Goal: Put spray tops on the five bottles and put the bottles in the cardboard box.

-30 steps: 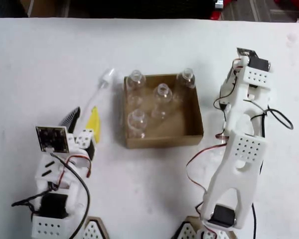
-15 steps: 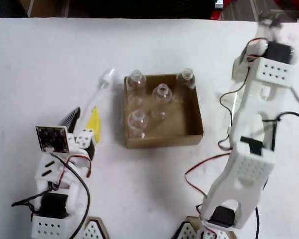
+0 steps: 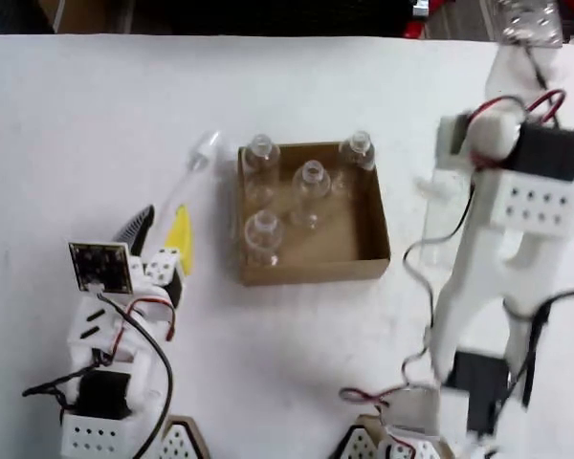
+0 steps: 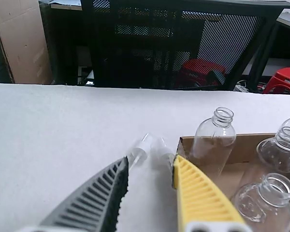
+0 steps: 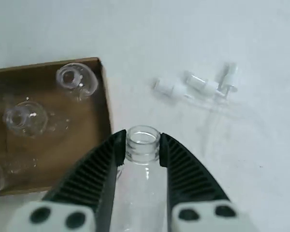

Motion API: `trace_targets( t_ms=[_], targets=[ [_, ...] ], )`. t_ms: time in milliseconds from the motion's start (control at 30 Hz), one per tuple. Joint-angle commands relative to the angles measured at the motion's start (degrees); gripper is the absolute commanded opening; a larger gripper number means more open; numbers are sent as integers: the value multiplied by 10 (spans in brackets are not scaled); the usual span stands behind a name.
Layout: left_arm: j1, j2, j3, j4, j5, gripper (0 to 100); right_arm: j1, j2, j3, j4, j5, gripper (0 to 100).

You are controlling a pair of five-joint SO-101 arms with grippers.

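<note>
My right gripper (image 5: 142, 147) is shut on the neck of a clear, capless bottle (image 5: 143, 135), held above the table just beside the cardboard box (image 5: 105, 104). Three white spray tops (image 5: 200, 83) lie on the table beyond it. In the high view the right arm (image 3: 517, 182) stands raised at the right. Several capless clear bottles (image 3: 312, 182) stand in the cardboard box (image 3: 311, 268). My left gripper (image 4: 150, 164) rests open low on the table, left of the box. A spray top (image 4: 145, 147) with its tube lies just ahead of the fingertips.
Loose red and black wires (image 3: 416, 287) hang from the right arm near the box's right side. The table's far edge (image 3: 268, 36) runs along the back, with dark chairs behind. Bare white table lies left of the left arm.
The right arm has risen and swung out to the right, away from the box's right side. The left arm, the box and its bottles have not moved.
</note>
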Motion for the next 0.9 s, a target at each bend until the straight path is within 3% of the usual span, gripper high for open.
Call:
trace_targets(
  t_ms=[0,233,400,633,867],
  targets=[
    [8,-8,-6,-14,3,142,-53,-119,90,-50,-2,19],
    [7,-8,-6,-14,3,142,-107,-266,319,-219,-5,15],
    [7,-8,-6,-14,3,142,-120,-351,514,-454,-6,15],
    [7,-8,-6,-14,3,142,-149,-381,759,-731,-3,15],
    [7,-8,-6,-14,2,142,-175,-400,912,-918,-6,15]
  ],
)
